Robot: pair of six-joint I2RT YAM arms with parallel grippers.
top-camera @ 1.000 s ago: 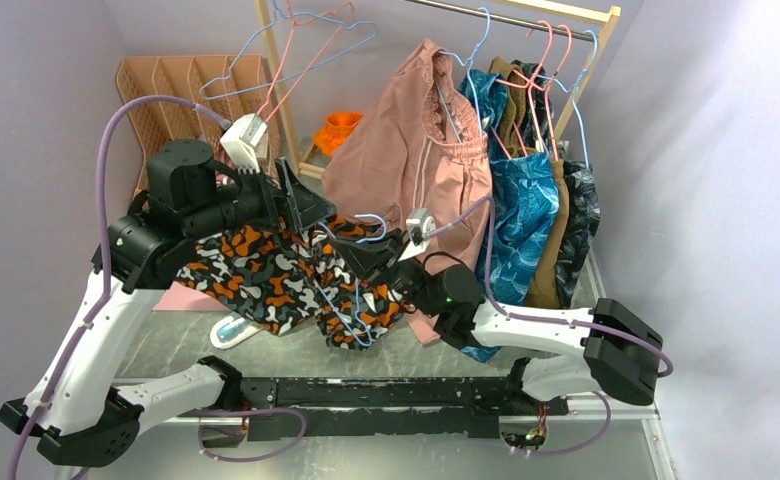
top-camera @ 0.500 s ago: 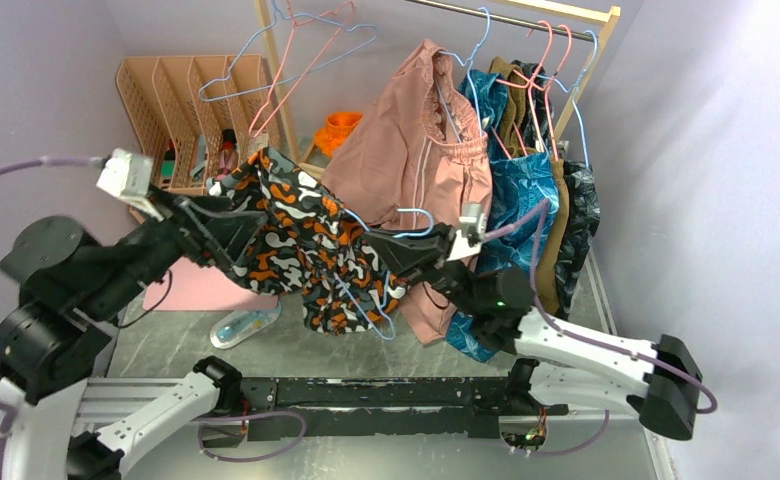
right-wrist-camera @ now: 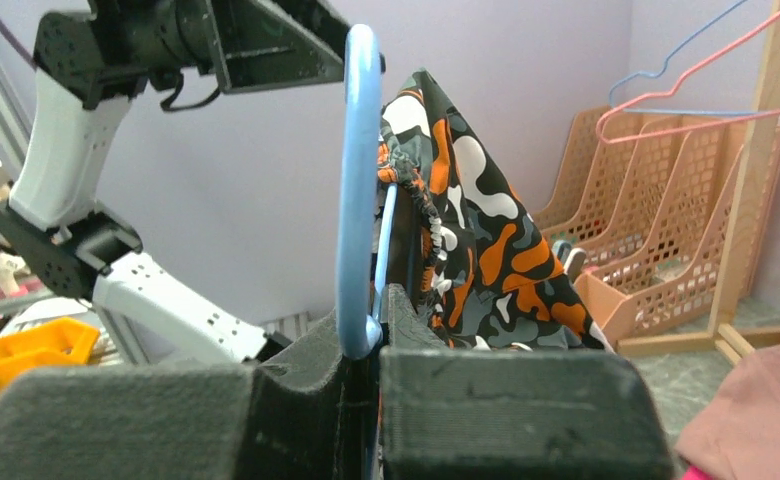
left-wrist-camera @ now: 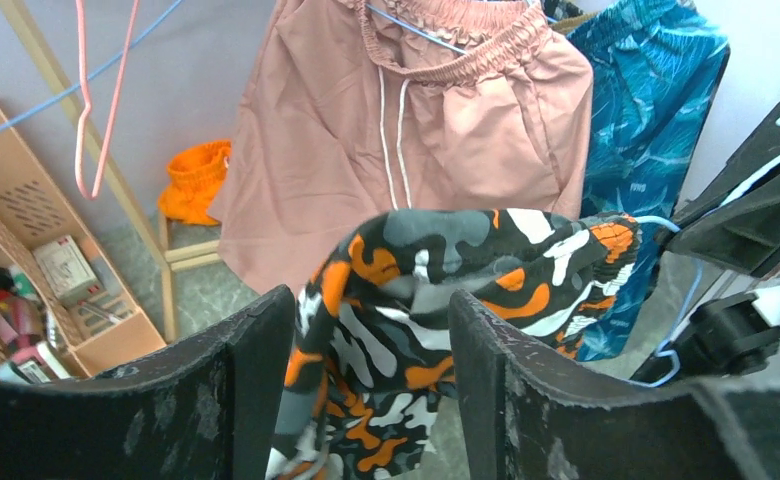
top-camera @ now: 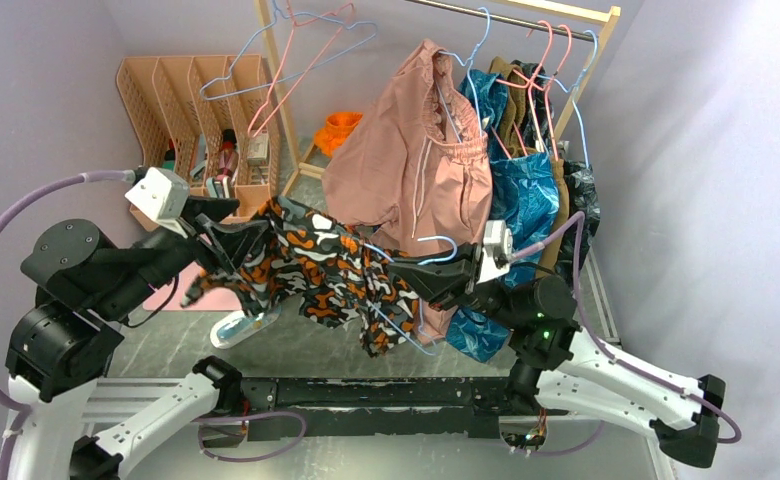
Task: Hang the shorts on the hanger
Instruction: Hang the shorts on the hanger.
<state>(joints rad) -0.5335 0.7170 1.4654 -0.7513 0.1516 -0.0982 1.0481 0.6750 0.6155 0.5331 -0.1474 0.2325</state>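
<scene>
**Q:** Orange, black, white and grey blotch-print fabric shorts (top-camera: 316, 270)?
**A:** Slung between both grippers. Fabric fills the parted jaws of the left gripper (left-wrist-camera: 371, 320); whether they clamp it cannot be told.
**Q:** Thin light-blue hanger (right-wrist-camera: 358, 180)?
**A:** Hook pinched in the right gripper (right-wrist-camera: 378, 300).

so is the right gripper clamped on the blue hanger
Yes, the right wrist view shows the right gripper closed tight on the thin wire of the blue hanger.
</scene>
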